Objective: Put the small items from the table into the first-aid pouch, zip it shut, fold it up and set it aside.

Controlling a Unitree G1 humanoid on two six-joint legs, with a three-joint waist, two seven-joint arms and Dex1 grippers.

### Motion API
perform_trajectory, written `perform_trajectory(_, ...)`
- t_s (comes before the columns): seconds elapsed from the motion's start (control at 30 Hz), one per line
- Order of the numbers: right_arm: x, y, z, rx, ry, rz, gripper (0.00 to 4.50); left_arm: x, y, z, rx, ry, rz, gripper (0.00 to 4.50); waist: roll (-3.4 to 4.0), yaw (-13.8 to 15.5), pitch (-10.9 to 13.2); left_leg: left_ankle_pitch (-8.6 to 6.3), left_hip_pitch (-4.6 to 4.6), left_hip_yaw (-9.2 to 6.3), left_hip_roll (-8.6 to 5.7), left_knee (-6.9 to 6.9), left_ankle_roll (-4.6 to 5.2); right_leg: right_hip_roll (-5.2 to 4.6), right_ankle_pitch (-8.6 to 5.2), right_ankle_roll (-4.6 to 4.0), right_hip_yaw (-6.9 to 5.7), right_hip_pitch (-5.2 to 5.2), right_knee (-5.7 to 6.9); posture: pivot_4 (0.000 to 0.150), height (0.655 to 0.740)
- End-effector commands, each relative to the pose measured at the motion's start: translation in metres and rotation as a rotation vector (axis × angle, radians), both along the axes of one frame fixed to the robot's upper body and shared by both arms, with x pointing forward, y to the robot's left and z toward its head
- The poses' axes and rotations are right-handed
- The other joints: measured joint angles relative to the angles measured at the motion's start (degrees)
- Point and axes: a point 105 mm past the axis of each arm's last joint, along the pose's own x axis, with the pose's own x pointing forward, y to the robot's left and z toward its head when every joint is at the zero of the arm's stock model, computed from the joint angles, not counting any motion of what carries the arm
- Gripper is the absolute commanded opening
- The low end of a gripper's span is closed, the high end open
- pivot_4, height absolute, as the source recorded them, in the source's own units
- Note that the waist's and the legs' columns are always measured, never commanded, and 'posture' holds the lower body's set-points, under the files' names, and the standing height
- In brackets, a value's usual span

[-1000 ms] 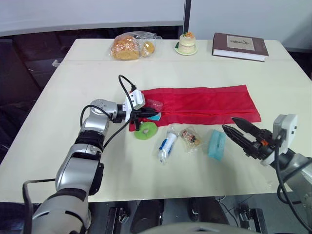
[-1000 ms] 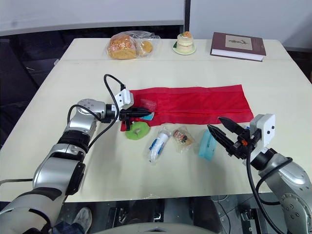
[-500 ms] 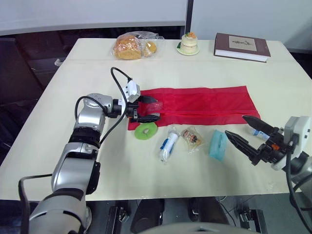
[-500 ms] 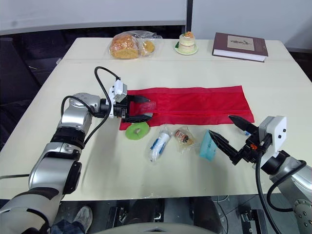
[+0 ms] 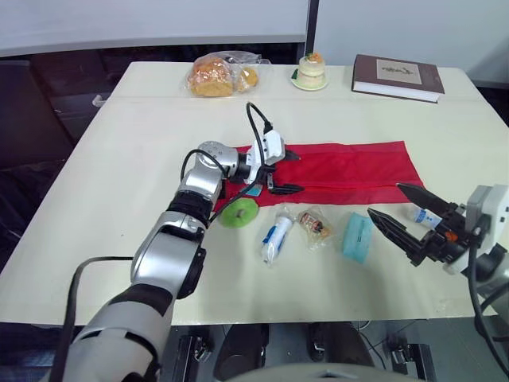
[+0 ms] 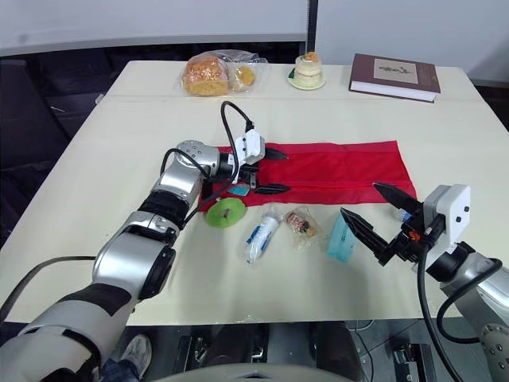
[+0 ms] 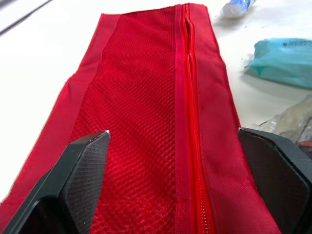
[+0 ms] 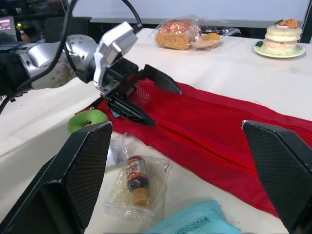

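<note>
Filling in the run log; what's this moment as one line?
left gripper: open over red mesh pouch | right gripper: open, beside teal packet | packet: on table, outside pouch

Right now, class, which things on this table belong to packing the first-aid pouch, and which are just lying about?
For the job: red pouch, green ring, white tube, clear packet, teal pack.

Lying about: bag of bread, cake, book.

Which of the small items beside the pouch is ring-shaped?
The green ring, leftmost in the row; the white tube, clear packet and teal pack have no hole.
</note>
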Motion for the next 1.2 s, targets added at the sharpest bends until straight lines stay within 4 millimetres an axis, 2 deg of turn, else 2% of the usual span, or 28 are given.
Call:
perform_trajectory(0.03, -0.007, 0.004, 0.012, -0.006, -0.062, 0.009, 4.50, 0.005, -0.004, 0.010, -0.005, -0.050, 0.004, 4.45, 0.00, 0.1, 0.0, 0.00, 0.00, 0.01, 0.00, 0.00, 0.00, 0.00, 0.00, 0.00, 0.00, 0.00, -0.01, 0.150, 0.7289)
perform_trajectory(0.33, -0.008, 0.004, 0.012, -0.007, -0.063, -0.006, 4.50, 0.006, -0.022, -0.003, 0.027, -0.060, 0.003, 4.45, -0.01, 0.3, 0.0, 0.00, -0.02, 0.02, -0.02, 0.01, 0.00, -0.02, 0.00, 0.00, 0.02, 0.01, -0.02, 0.150, 0.7289)
perform_trajectory(0.5, -0.009, 0.002, 0.012, -0.011, -0.066, -0.019, 4.50, 0.010, -0.021, -0.010, 0.071, -0.095, 0.028, 4.45, -0.02, 0.2, 0.0, 0.00, 0.00, 0.02, -0.01, 0.01, 0.00, -0.01, 0.00, 0.00, 0.01, 0.01, 0.00, 0.150, 0.7289)
perform_trajectory(0.53, -0.009, 0.002, 0.012, -0.011, -0.066, -0.020, 4.50, 0.010, -0.021, -0.011, 0.075, -0.095, 0.029, 3.91, -0.01, 0.2, 0.0, 0.00, 0.00, 0.02, -0.01, 0.01, 0.00, -0.01, 0.00, 0.00, 0.02, 0.01, 0.00, 0.150, 0.7289)
perform_trajectory(0.63, -0.009, 0.001, 0.012, -0.013, -0.066, -0.023, 4.50, 0.011, -0.019, -0.012, 0.089, -0.105, 0.036, 2.71, -0.02, 0.2, 0.0, 0.00, 0.00, 0.02, 0.00, 0.01, 0.00, -0.01, 0.00, 0.00, 0.01, 0.01, -0.01, 0.150, 0.7289)
perform_trajectory(0.8, -0.009, 0.000, 0.011, -0.016, -0.065, -0.024, 4.50, 0.013, -0.019, -0.010, 0.079, -0.117, 0.048, 0.05, -0.02, 0.2, 0.0, 0.00, -0.01, 0.02, 0.00, 0.01, 0.00, -0.02, 0.00, 0.00, 0.01, 0.01, -0.01, 0.150, 0.7289)
perform_trajectory(1.03, -0.013, -0.003, 0.009, -0.039, -0.058, -0.023, 4.50, 0.012, -0.020, -0.003, 0.018, -0.080, 0.047, 0.02, -0.02, 0.2, 0.0, 0.00, 0.00, 0.02, 0.00, 0.01, 0.00, -0.02, 0.00, 0.00, 0.01, 0.01, -0.01, 0.150, 0.7289)
perform_trajectory(1.2, -0.016, -0.017, 0.008, -0.116, -0.061, -0.041, 4.50, 0.011, -0.017, 0.002, -0.032, -0.021, 0.045, 0.02, -0.02, 0.2, 0.0, 0.00, -0.01, 0.03, -0.01, 0.01, 0.00, -0.02, 0.00, 0.00, 0.01, 0.02, -0.01, 0.150, 0.7289)
